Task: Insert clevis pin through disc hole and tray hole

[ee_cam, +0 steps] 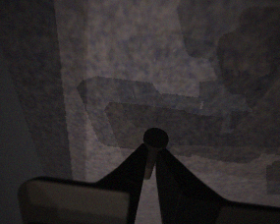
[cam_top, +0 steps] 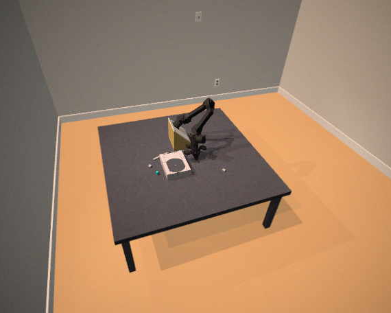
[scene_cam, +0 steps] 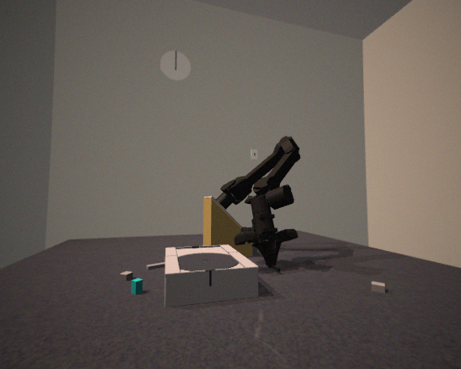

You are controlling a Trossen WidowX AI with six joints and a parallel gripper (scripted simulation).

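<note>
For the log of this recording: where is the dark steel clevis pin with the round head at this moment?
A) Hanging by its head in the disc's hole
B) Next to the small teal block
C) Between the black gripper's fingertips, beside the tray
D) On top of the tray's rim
C: the wrist view shows the pin with its shank between the closed-in fingertips of the gripper, which are down beside the tray.

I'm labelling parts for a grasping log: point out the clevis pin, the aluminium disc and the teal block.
Clevis pin [ee_cam: 155,138]: wrist view, on its head.
Aluminium disc [cam_top: 180,167] [scene_cam: 223,263]: top and exterior views, on its flat face.
Teal block [cam_top: 157,173] [scene_cam: 137,286]: top and exterior views, on its side.
</note>
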